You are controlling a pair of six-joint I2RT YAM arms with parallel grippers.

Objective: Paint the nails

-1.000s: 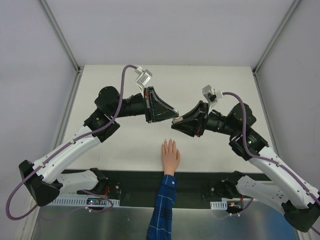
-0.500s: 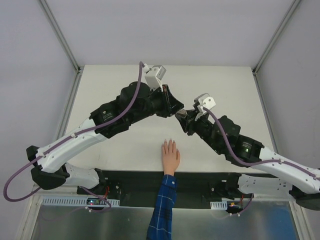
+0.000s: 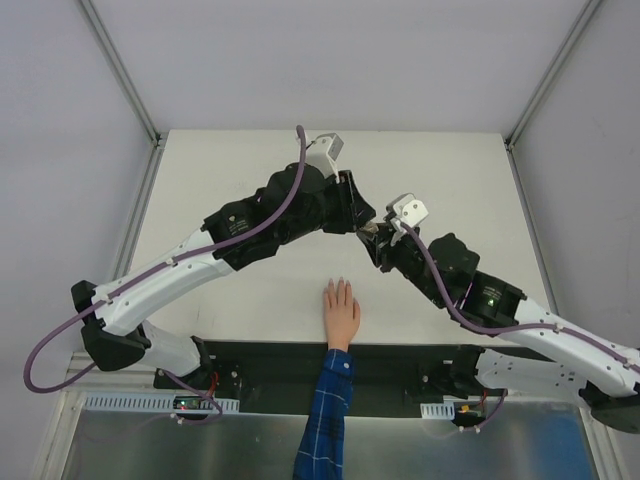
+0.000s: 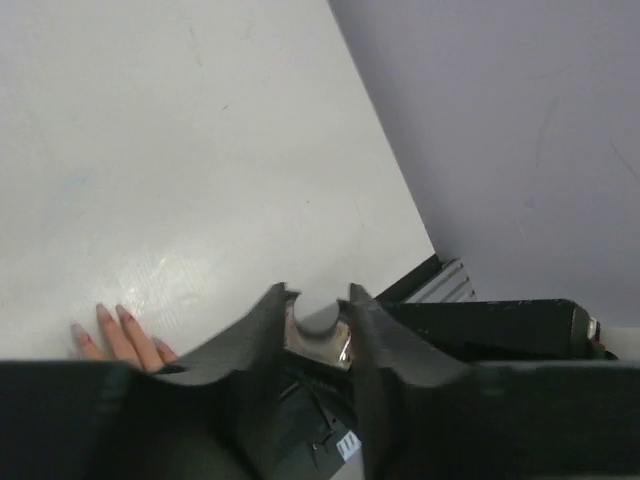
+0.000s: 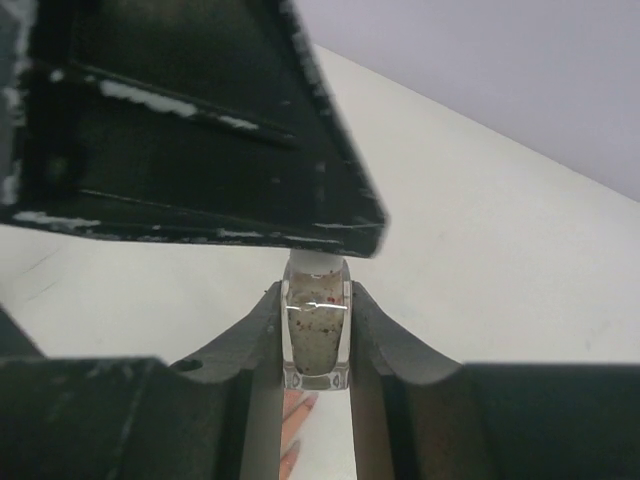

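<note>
A flesh-coloured mannequin hand (image 3: 341, 311) in a blue plaid sleeve (image 3: 325, 420) lies flat at the table's near edge, and the nails (image 3: 340, 285) point toward the far side. The nails (image 4: 102, 314) look pinkish in the left wrist view. Above and beyond the hand, my right gripper (image 5: 314, 296) is shut on a small whitish polish bottle (image 5: 316, 345). My left gripper (image 4: 318, 300) meets it from the other side, its fingers opening around the bottle's white cap (image 4: 318, 314). Both grippers join over the table's middle (image 3: 368, 228).
The white table (image 3: 250, 290) ends in a black strip (image 3: 270, 360) at the near edge, where the arm bases stand. Grey walls close in on both sides and at the back. The left arm's black wrist (image 5: 180, 120) fills the upper part of the right wrist view.
The two grippers were already together a second ago. The left one has turned at the bottle's cap, and the right one has turned with the bottle.
</note>
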